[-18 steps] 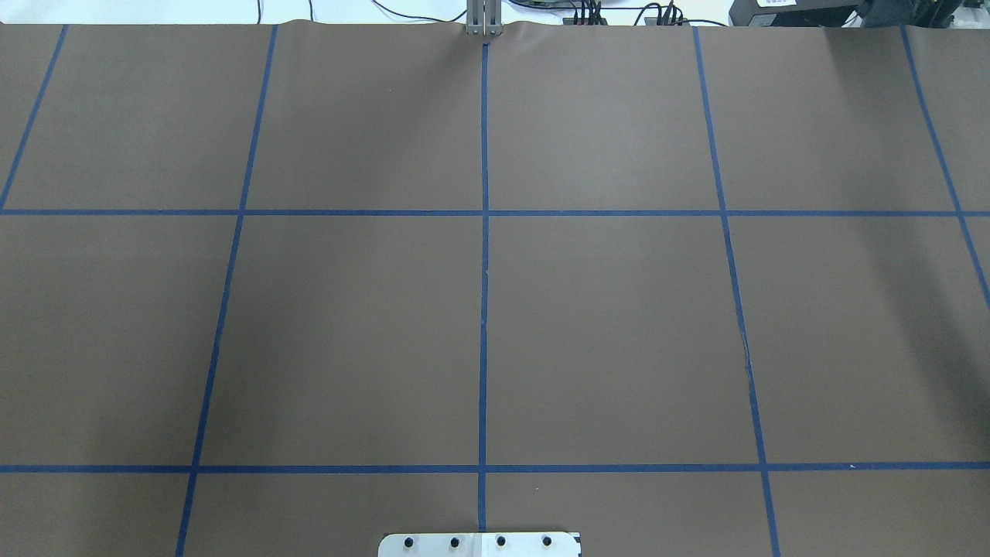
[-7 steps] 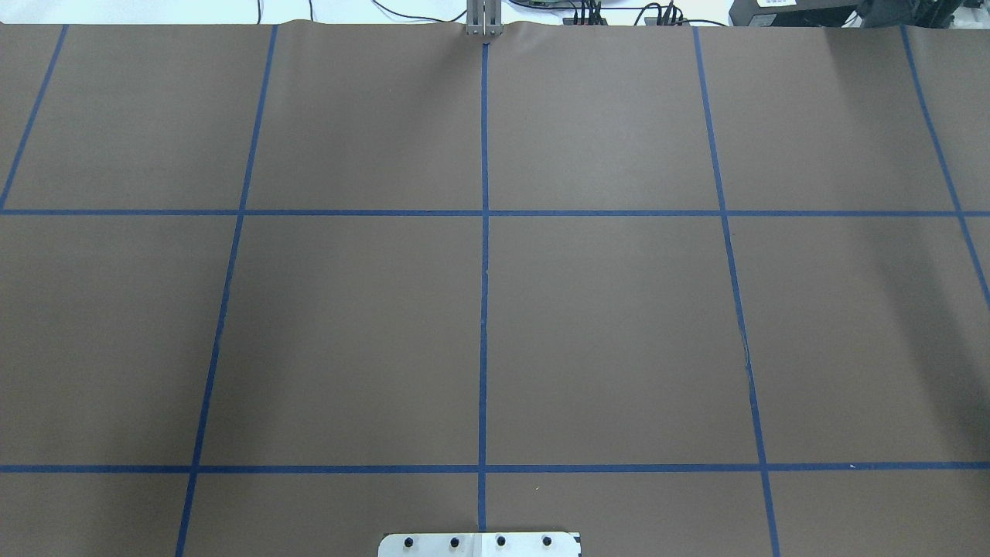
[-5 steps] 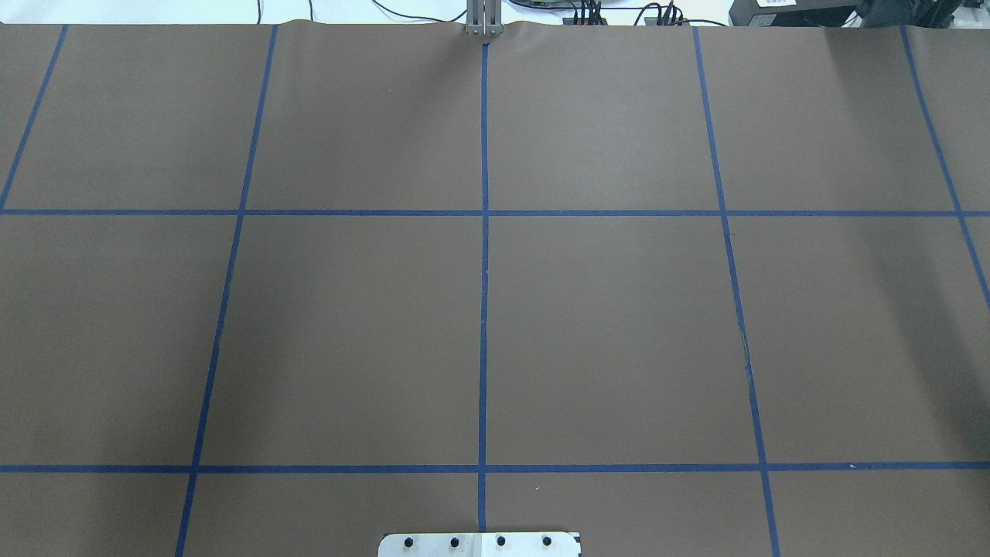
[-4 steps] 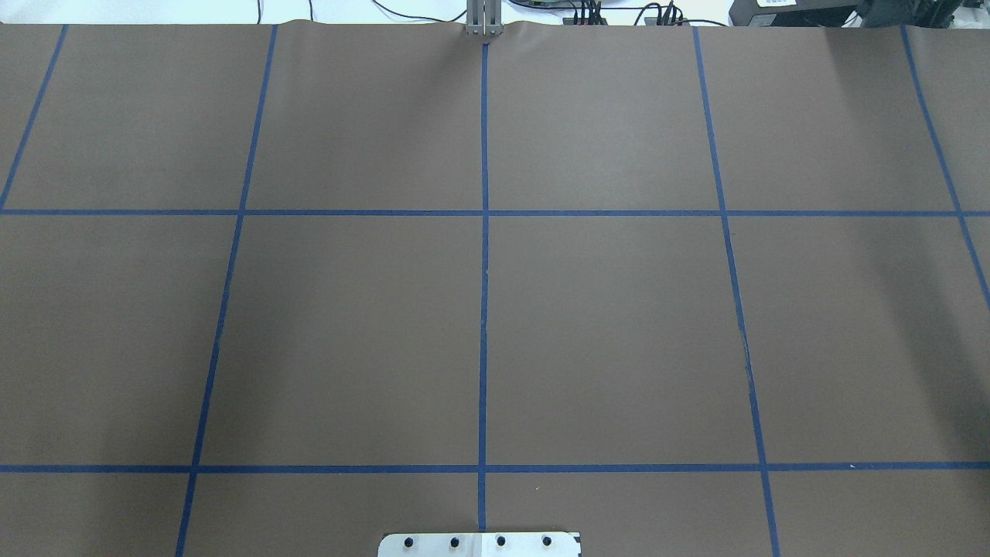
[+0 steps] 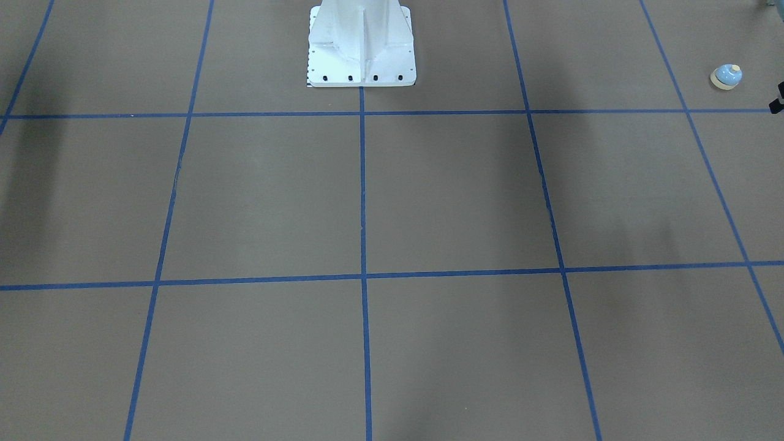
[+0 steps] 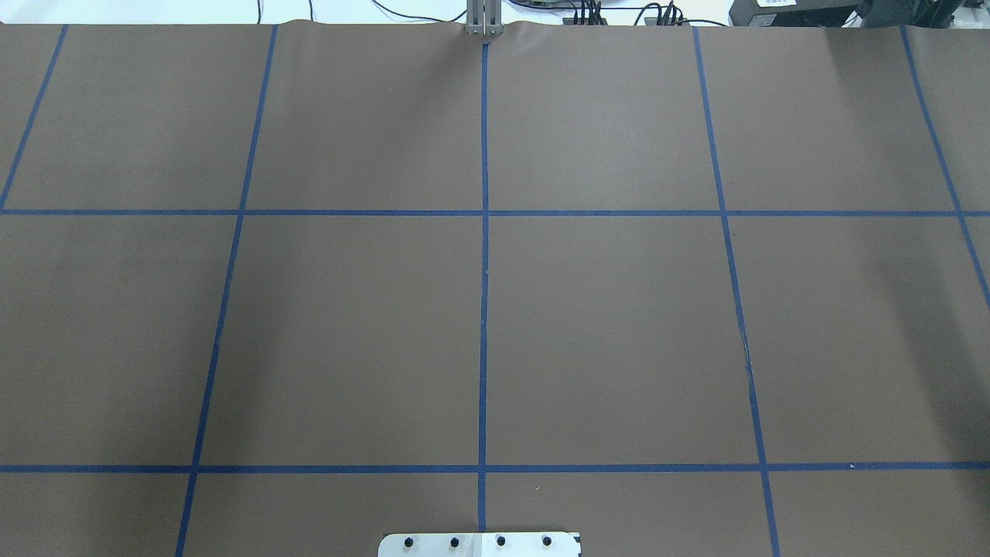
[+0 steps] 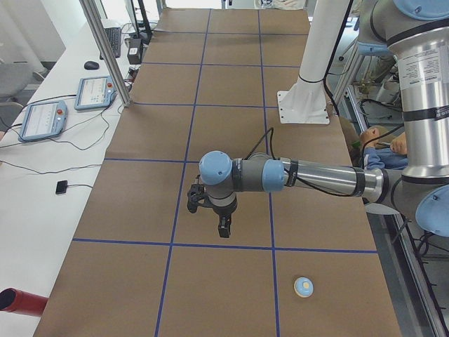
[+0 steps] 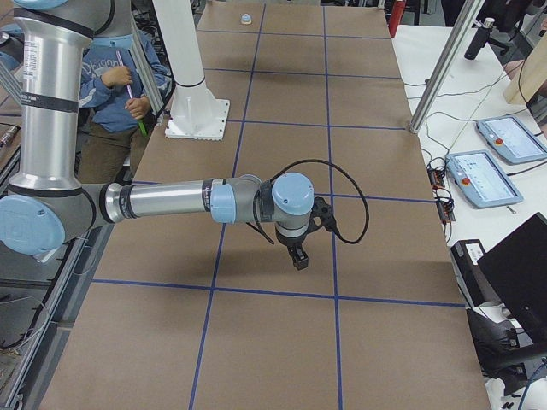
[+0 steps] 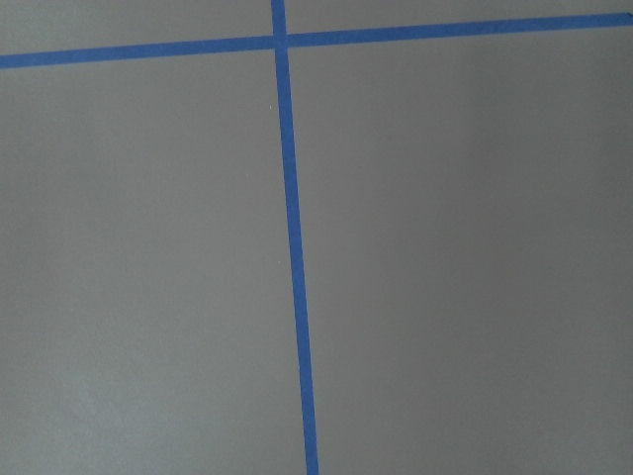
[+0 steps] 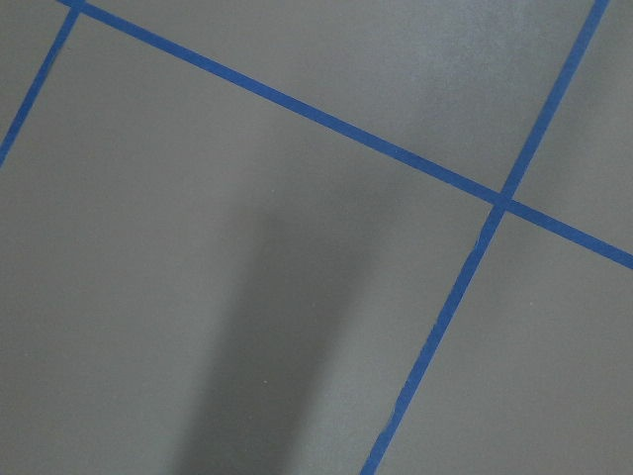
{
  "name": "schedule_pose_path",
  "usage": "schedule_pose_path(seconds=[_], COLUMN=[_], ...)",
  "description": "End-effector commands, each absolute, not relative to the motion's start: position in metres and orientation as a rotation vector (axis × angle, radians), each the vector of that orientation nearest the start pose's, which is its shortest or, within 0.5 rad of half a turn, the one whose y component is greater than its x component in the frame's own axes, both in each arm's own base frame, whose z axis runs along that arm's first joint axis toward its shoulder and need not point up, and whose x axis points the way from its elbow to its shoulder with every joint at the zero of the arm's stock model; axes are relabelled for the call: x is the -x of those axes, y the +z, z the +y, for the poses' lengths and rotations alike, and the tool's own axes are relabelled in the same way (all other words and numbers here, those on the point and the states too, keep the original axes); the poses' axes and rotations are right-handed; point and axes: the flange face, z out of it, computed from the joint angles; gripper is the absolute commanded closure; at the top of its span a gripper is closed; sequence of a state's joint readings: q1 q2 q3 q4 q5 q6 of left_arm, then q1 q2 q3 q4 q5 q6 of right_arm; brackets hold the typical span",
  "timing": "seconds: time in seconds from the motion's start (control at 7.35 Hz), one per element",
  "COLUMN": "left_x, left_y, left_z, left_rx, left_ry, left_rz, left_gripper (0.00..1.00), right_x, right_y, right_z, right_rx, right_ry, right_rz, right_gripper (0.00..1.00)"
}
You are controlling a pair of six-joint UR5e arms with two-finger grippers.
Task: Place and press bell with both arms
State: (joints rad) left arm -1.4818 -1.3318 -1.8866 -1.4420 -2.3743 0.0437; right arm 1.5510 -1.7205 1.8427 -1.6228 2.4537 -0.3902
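The bell [image 5: 726,76], a small light-blue dome with a cream button and rim, stands on the brown table near its left end. It also shows in the exterior left view [image 7: 303,286] and far off in the exterior right view [image 8: 246,18]. My left gripper [image 7: 223,228] points down above the table, about one grid square from the bell. I cannot tell whether it is open or shut. My right gripper [image 8: 298,258] points down over the table's other end, state unclear. Neither arm shows in the overhead view. Both wrist views show only paper and blue tape.
The white pedestal base [image 5: 361,55] stands at the table's robot side. A person in blue [image 8: 120,85] sits behind the robot. Teach pendants [image 7: 95,91] and an aluminium post [image 7: 105,49] are on the white side table. A black sliver [image 5: 778,101] shows at the front-facing view's right edge.
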Motion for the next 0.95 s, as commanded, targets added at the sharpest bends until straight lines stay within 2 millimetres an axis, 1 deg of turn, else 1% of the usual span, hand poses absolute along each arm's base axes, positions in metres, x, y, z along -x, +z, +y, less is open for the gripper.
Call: schedule_pose_path(seconds=[0.0,0.14,0.27,0.41,0.54,0.68,0.82], left_x=[0.03,0.032,0.034,0.032,0.031,0.026,0.003], left_y=[0.713,0.76,0.782,0.792,0.803,0.81,0.817], left_z=[-0.338,-0.313,-0.268,-0.238,-0.208,-0.203,-0.201], left_rx=[0.114,0.1,0.115,0.169,0.228,0.287,0.358], left_ry=[0.096,0.096,0.094,0.082,0.061,0.031,0.112], left_rz=[0.795,0.797,0.803,0.839,0.853,0.84,0.813], left_gripper=[0.0,0.0,0.0,0.0,0.0,0.0,0.0], right_x=[-0.047,-0.046,-0.045,-0.044,-0.039,-0.03,-0.026], right_y=[0.592,0.594,0.601,0.604,0.604,0.604,0.607], right_z=[-0.427,-0.423,-0.413,-0.409,-0.411,-0.412,-0.412], right_rx=[-0.224,-0.218,-0.208,-0.205,-0.202,-0.191,-0.183], right_ry=[-0.407,-0.401,-0.396,-0.398,-0.408,-0.429,-0.437], right_rz=[-0.871,-0.894,-0.924,-0.931,-0.928,-0.925,-0.925], right_gripper=[0.0,0.0,0.0,0.0,0.0,0.0,0.0])
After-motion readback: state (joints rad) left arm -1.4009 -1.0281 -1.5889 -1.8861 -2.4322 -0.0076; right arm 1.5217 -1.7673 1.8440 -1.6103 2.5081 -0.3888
